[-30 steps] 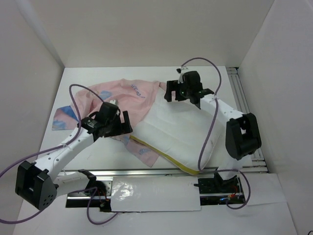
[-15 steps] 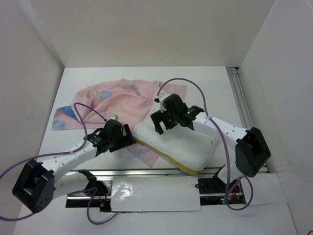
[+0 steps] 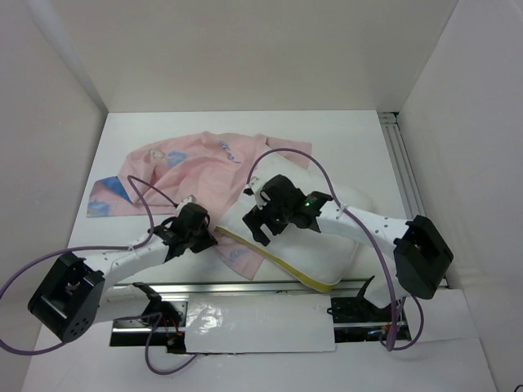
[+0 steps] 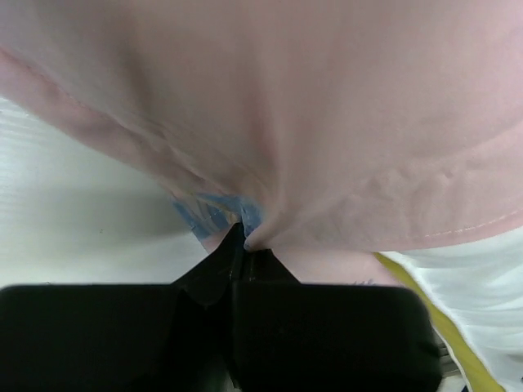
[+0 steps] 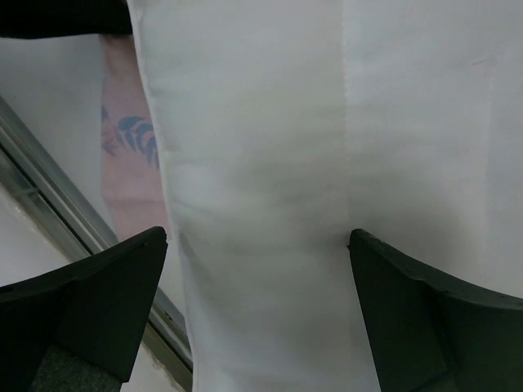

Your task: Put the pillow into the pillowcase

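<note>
The left gripper [image 4: 243, 241] is pinching the pink pillowcase's [image 3: 196, 167] near edge tight, with the pillow [image 3: 327, 249] lying slantwise just to its right, while the right gripper [image 5: 255, 238] is hanging wide-jawed astride the pillow's left end, gripping nothing.

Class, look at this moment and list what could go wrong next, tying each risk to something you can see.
1. The left gripper is shut on a thin fold of the pillowcase; it may slip or pinch both layers shut.
2. The open right gripper straddles the soft pillow; closing may catch only its cover.
</note>
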`<state>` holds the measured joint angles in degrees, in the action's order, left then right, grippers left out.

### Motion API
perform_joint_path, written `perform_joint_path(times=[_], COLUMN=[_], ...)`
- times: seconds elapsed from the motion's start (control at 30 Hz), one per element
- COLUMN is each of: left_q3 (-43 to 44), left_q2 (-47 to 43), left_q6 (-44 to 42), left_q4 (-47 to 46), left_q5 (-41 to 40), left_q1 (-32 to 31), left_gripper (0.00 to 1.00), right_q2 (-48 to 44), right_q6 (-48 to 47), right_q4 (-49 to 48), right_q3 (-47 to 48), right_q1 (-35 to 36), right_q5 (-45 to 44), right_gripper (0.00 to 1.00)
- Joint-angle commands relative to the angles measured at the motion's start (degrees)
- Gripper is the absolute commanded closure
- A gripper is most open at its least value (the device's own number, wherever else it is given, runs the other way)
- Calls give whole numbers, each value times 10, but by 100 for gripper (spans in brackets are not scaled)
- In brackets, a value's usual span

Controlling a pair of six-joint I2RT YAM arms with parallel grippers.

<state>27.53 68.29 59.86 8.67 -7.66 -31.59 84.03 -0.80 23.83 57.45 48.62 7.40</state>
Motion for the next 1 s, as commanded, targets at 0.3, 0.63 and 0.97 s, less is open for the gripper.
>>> perform_joint_path(times=[0.3, 0.63, 0.97], left_q3=[-6, 56, 178], left_q2=[-66, -117, -90], left_q6=[-6, -33, -79], left_q4=[-4, 17, 22], left_q5=[-34, -10, 9], left_q1=[-25, -110, -288], left_gripper=[100, 100, 100], right_q2=[105, 37, 3], right_q6=[-22, 71, 129], right_q4=[-122, -298, -466], right_q3=[-6, 47, 40], right_q1=[7, 12, -3], right_q5=[-2, -124, -168], right_gripper=[47, 100, 100])
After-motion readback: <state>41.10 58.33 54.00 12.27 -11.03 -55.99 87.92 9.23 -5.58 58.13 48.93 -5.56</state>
